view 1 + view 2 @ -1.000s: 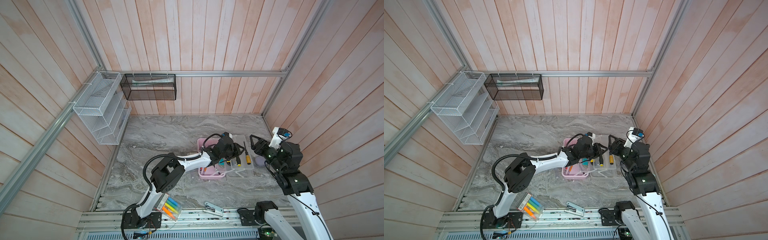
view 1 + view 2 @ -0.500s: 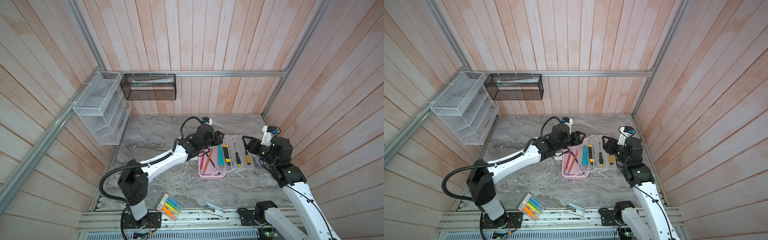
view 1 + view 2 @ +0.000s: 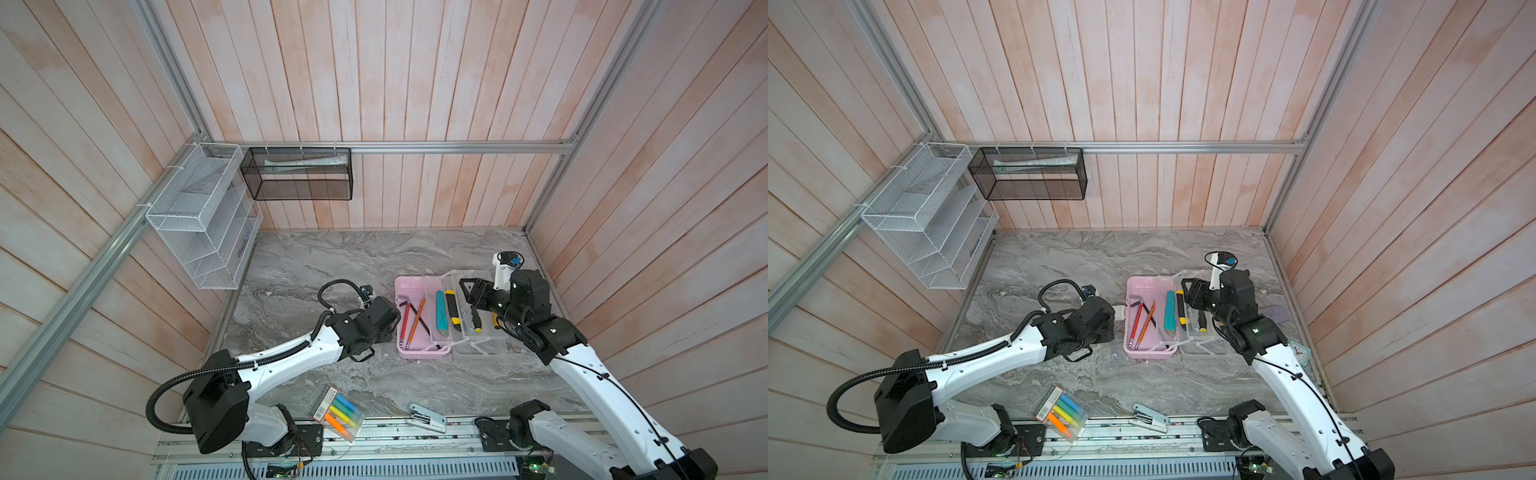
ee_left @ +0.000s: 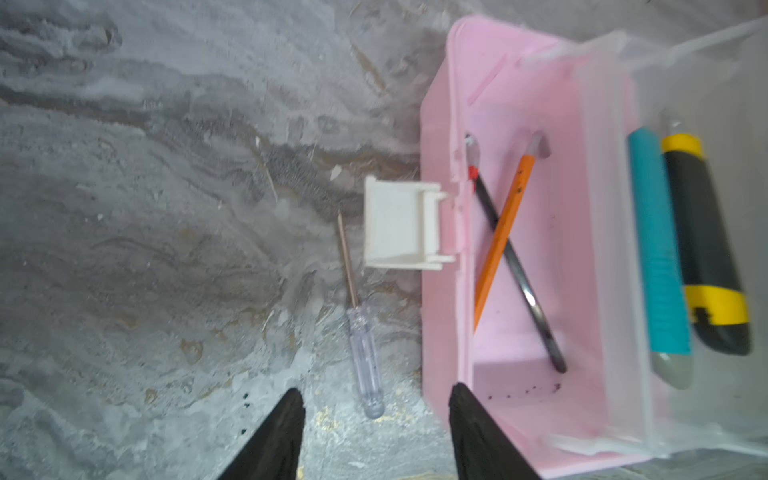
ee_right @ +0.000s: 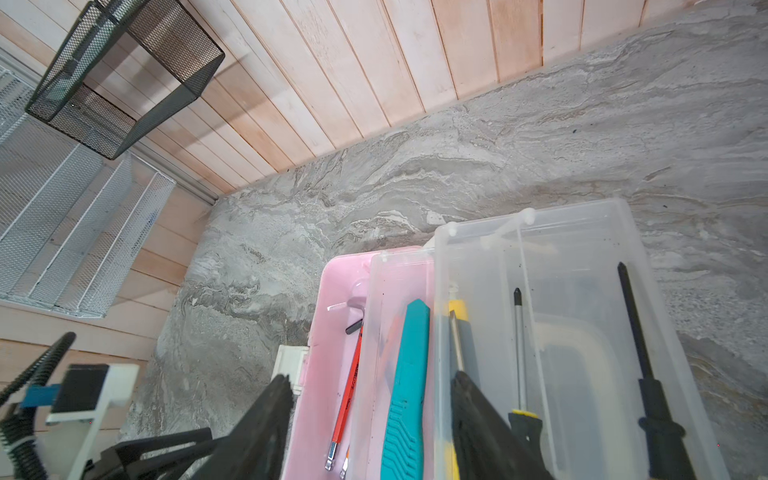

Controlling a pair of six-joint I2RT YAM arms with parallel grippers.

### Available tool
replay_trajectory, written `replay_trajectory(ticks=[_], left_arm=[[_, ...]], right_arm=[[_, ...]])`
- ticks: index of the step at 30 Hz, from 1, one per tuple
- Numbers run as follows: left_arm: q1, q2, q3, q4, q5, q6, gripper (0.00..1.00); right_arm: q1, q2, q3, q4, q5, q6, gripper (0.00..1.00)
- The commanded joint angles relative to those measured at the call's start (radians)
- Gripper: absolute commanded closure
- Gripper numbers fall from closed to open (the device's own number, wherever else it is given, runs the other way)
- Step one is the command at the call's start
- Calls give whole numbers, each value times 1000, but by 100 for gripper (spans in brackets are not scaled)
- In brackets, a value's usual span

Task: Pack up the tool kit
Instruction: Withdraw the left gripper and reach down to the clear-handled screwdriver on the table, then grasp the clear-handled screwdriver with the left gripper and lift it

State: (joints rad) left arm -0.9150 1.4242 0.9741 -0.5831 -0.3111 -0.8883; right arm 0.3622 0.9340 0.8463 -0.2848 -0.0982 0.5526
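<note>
In the clear tray [image 4: 611, 208] lie two utility knives [image 4: 658, 249], side by side.

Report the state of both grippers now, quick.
Left gripper: open, holding nothing; a clear-handled screwdriver lies loose just ahead of it.
Right gripper: open, holding nothing, above the tool kit.

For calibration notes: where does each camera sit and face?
Top views: high overhead, down on grey marble table; left arm, right arm show.
Left wrist: down past open left gripper at clear-handled screwdriver beside pale pink plastic box.
Right wrist: across that box toward wooden wall; right gripper shows.
Wrists share: teal plastic utility knife.
</note>
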Motion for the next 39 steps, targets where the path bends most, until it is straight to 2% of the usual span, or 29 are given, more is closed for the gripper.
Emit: replay_trajectory(ticks=[1, 17, 29, 39], left_arm=[[-5, 22, -40, 18, 3, -70, 43], [3, 217, -53, 167, 78, -61, 59], [13, 286, -42, 165, 44, -61, 66], [19, 324, -39, 174, 43, -50, 68]], right_arm=[[7, -15, 2, 17, 26, -11, 40], [7, -33, -39, 38, 24, -5, 41], [7, -34, -55, 54, 24, 0, 41], [7, -37, -75, 64, 22, 9, 41]])
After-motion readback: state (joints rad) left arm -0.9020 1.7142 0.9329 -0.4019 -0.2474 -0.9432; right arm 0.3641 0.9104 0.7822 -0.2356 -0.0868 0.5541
